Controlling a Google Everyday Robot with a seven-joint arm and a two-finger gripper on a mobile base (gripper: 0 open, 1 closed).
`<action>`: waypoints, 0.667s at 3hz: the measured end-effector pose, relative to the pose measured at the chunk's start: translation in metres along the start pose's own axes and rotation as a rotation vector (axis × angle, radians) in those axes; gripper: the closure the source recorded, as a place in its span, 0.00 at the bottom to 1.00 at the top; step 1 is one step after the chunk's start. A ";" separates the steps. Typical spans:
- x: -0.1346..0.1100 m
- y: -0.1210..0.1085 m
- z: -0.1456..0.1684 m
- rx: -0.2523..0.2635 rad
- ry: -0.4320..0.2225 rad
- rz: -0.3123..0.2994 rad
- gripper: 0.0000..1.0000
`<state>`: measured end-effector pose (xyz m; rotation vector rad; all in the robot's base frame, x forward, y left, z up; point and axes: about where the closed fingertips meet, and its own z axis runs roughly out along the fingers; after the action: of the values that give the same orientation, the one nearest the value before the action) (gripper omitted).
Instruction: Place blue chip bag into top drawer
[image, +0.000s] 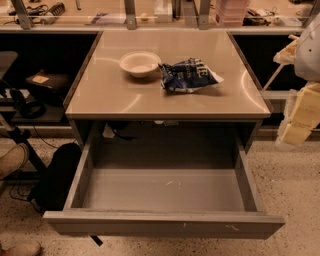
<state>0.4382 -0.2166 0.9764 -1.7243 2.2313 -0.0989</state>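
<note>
blue chip bag (189, 75) was noted ungrasped at 1 o'clock, top drawer (150, 225) open at 6, gripper (299, 117) at 3, state undeterminable; grasping was judged due next.

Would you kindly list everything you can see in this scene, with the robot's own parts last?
table: one, beige, centre of view.
bowl: one, off-white, on the table towards the back, slightly left of centre.
blue chip bag: one, dark blue with white lettering, crinkled, lying on the table just right of the bowl.
top drawer: one, grey, pulled open beneath the table top.
black bag: one, on the floor left of the drawer.
gripper: one, pale yellowish, at the right edge of view, beside the table's front right corner and apart from the chip bag.
</note>
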 end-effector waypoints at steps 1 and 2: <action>-0.001 -0.001 -0.002 0.010 -0.009 -0.001 0.00; -0.016 -0.029 0.006 -0.005 -0.041 -0.067 0.00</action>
<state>0.4702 -0.2085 0.9810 -1.7881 2.1467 -0.0734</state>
